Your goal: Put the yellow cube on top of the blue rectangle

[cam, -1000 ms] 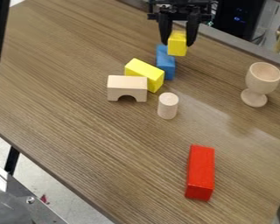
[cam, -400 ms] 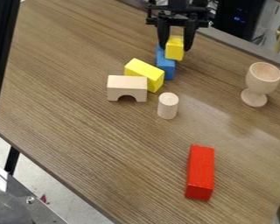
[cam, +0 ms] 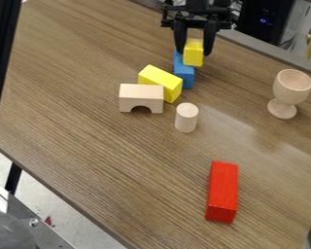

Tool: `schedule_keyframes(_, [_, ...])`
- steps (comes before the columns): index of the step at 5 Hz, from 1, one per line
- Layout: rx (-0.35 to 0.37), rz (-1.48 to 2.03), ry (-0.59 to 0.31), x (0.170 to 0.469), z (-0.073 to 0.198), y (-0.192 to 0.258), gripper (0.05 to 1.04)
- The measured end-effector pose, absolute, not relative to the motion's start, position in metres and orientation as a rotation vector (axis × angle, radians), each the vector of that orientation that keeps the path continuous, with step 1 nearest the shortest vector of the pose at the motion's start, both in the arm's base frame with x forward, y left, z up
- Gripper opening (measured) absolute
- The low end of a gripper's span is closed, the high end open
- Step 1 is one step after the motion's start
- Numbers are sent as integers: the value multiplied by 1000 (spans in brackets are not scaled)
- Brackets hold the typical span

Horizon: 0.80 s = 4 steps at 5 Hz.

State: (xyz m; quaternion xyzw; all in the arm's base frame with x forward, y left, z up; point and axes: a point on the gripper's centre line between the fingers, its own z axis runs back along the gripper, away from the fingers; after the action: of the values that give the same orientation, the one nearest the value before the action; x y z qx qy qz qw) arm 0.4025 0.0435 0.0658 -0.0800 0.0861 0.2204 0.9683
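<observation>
Yel. block (cam: 159, 81) btwn blue rect. (cam: 184, 74) & arch (cam: 141, 92); cyl. (cam: 186, 119) near.

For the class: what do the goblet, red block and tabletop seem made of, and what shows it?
Goblet: probably bare wood, pale tan and matt.
Red block: likely painted wood, evenly coloured, though plastic is possible.
Tabletop: wood or wood-look laminate; brown streaked grain with a soft sheen.

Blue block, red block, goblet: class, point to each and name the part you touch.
Blue block (cam: 187, 81), camera view, on its near end face.
Red block (cam: 223, 187), camera view, on its top face.
Goblet (cam: 290, 96), camera view, on its bowl's outer wall.
</observation>
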Motion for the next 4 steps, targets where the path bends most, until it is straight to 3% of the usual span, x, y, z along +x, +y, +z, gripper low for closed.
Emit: schedule_keyframes(4, [-171,501,184,399,66,57,567])
